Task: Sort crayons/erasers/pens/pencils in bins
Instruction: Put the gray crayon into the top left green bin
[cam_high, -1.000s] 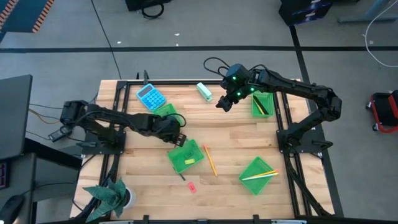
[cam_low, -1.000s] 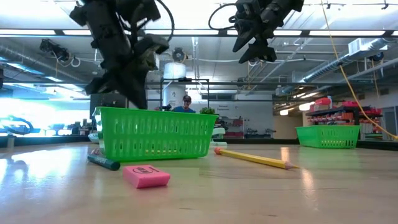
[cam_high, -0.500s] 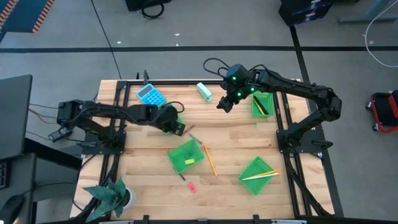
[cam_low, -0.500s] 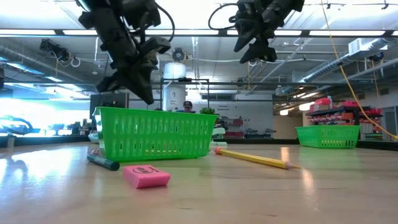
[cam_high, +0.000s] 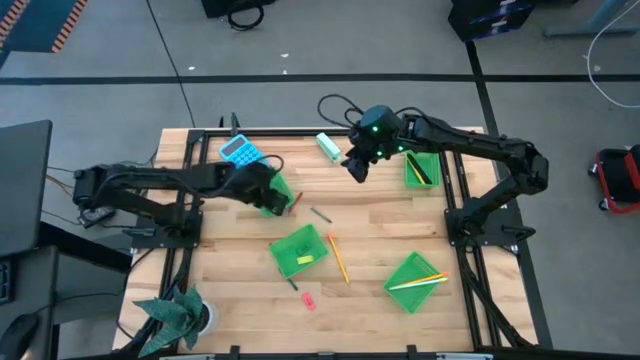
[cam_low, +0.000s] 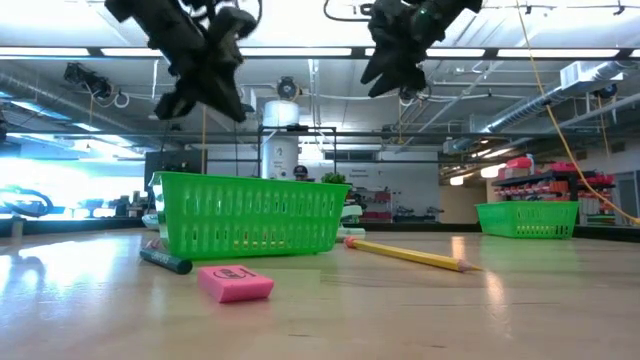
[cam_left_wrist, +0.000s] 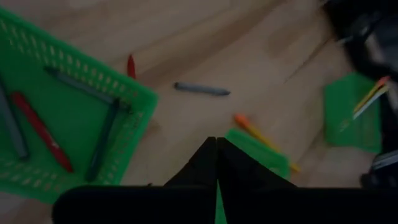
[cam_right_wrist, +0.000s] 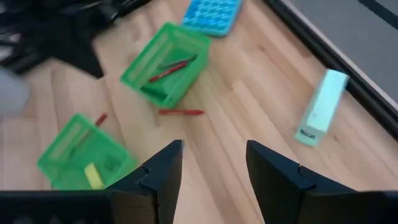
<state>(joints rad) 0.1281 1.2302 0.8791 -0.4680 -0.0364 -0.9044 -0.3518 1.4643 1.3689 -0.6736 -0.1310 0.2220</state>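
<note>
The left gripper (cam_high: 283, 203) hangs above the table with its jaws pressed together and nothing between them. Just beside them sits the shallow square green plastic bin (cam_left_wrist: 68, 118) that holds red and dark crayons (cam_left_wrist: 42, 130). A loose red crayon (cam_left_wrist: 130, 65) lies on the wood against that bin's outer wall, and a slim grey pen (cam_left_wrist: 201, 90) lies on bare wood a little past the fingertips.

The right gripper (cam_right_wrist: 208, 165) hovers high with its jaws partly open and empty. Ahead of them lie the same red crayon (cam_right_wrist: 180, 112) and crayon bin (cam_right_wrist: 165, 62), with a pale teal-and-white rectangular block (cam_right_wrist: 320, 109) off to one side.

Both grippers face the same patch of table, so reaching together risks a collision. The red crayon lies so close to the bin wall that descending fingers may catch the rim and shove the bin. The round pen could roll away if nudged off-centre.
</note>
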